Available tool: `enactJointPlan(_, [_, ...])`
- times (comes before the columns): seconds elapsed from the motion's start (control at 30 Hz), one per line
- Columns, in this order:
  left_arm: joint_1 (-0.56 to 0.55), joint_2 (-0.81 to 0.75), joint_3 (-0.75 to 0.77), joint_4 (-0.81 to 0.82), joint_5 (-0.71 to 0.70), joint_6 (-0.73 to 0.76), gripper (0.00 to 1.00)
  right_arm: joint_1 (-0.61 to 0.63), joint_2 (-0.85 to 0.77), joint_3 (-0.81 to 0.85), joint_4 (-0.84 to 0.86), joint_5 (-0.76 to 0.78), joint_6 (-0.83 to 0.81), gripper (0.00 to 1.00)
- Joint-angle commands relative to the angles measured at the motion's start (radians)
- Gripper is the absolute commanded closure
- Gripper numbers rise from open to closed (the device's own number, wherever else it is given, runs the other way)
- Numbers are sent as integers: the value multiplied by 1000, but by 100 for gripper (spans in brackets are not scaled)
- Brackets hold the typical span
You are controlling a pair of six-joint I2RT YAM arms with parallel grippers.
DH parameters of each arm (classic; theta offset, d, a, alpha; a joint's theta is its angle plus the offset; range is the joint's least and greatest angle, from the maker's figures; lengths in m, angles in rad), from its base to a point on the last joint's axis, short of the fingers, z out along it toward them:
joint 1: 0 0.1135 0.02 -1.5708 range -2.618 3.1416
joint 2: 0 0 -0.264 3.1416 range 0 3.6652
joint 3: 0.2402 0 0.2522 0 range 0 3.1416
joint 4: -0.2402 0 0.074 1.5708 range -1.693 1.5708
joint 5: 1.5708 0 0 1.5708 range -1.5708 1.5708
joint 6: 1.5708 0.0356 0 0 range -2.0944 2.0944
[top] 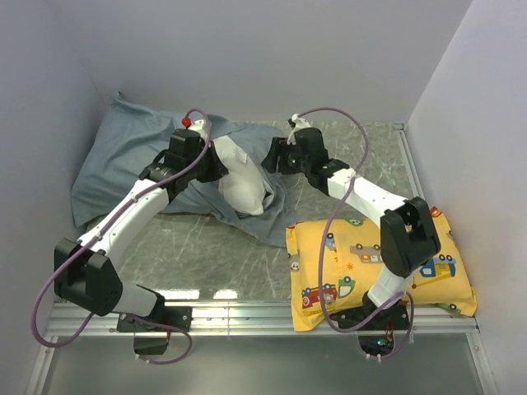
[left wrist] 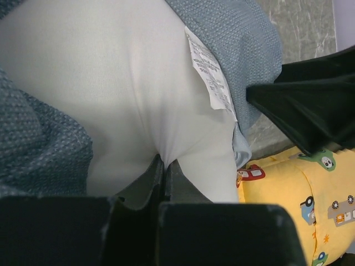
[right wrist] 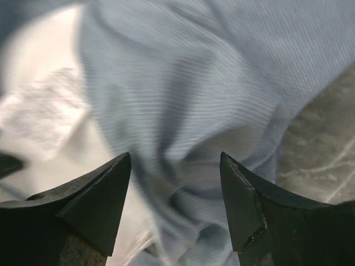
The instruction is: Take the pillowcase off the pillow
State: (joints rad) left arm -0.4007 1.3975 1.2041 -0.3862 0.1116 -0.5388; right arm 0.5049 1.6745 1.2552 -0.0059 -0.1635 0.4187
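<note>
from above: the limp blue-grey fabric pillowcase (top: 123, 156) lies bunched at the far left of the grey marbled table (top: 222, 247). the plump white fabric pillow (top: 243, 185) pokes partway out of its open end, between the two arms. the left tool (top: 212, 167) sits at the pillow's bared end, and the right tool (top: 276, 156) is just beside the case's edge. a yellow vehicle-print pillow (top: 379, 255) lies by the right arm's base.

left wrist: the left tool (left wrist: 165, 166) is pressed together on a fold of the white pillow, below its small sewn tag (left wrist: 211, 72). blue-grey cloth lies on both sides.

right wrist: blurred. the right tool (right wrist: 175, 160) stands spread with nothing between its fingers, over rumpled pillowcase cloth beside the bared pillow.

both things look light and soft. the case will likely drag and bunch rather than slide cleanly. its loose hem at the open end seems the best place to grip, with the pillow anchored. a pinch that catches both layers would probably haul the pillow along.
</note>
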Motion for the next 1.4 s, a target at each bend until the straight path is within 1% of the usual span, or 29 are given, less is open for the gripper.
enactJointPlan(0.0, [-6,-77,31,38,40,-1,100,-5,13,70,-37,83,-31,32])
enactJointPlan(0.03, [-6,-80,32,38,45,0,100,-5,25,78,-39,96,-38,36])
enactJointPlan(0.07, [-6,-86,34,32,57,2,100,-8,36,93,-61,117,-40,42])
enactJointPlan(0.1, [-6,-98,34,32,65,2,100,-22,48,128,-78,142,-40,62])
enactJointPlan(0.13, [-4,-104,37,29,74,5,99,-31,74,147,-94,162,-37,72])
enactJointPlan(0.17, [-6,-110,40,21,86,14,99,-48,86,165,-106,186,-17,79])
enactJointPlan(0.2, [-6,-120,43,15,108,20,100,-64,99,191,-120,188,-5,89])
enactJointPlan(0.23, [-7,-133,48,7,126,42,100,-100,117,203,-123,188,21,93])
enactJointPlan(0.3, [-7,-159,55,-17,167,63,100,-127,140,243,-134,191,43,99])
enactJointPlan(0.47, [-7,-239,55,-55,172,103,100,-192,240,323,-169,193,83,100])
enactJointPlan(0.53, [-7,-276,57,-66,191,108,100,-210,287,354,-166,167,109,100])
enactJointPlan(0.7, [-7,-331,81,-102,220,126,99,-256,378,424,-137,18,155,100])
enactJointPlan(0.8, [-7,-353,101,-131,260,151,100,-272,416,484,-146,-17,176,100])
enactJointPlan(1.07, [-6,-413,115,-126,344,161,99,-282,504,549,-121,-114,245,100])
enactJointPlan(1.2, [-7,-433,140,-135,416,172,100,-282,559,607,-121,-143,264,100])
enactJointPlan(1.3, [-7,-453,138,-132,416,180,100,-282,580,636,-120,-169,287,100])
enactJointPlan(1.37, [-7,-460,126,-109,407,175,99,-279,582,630,-89,-192,304,100])
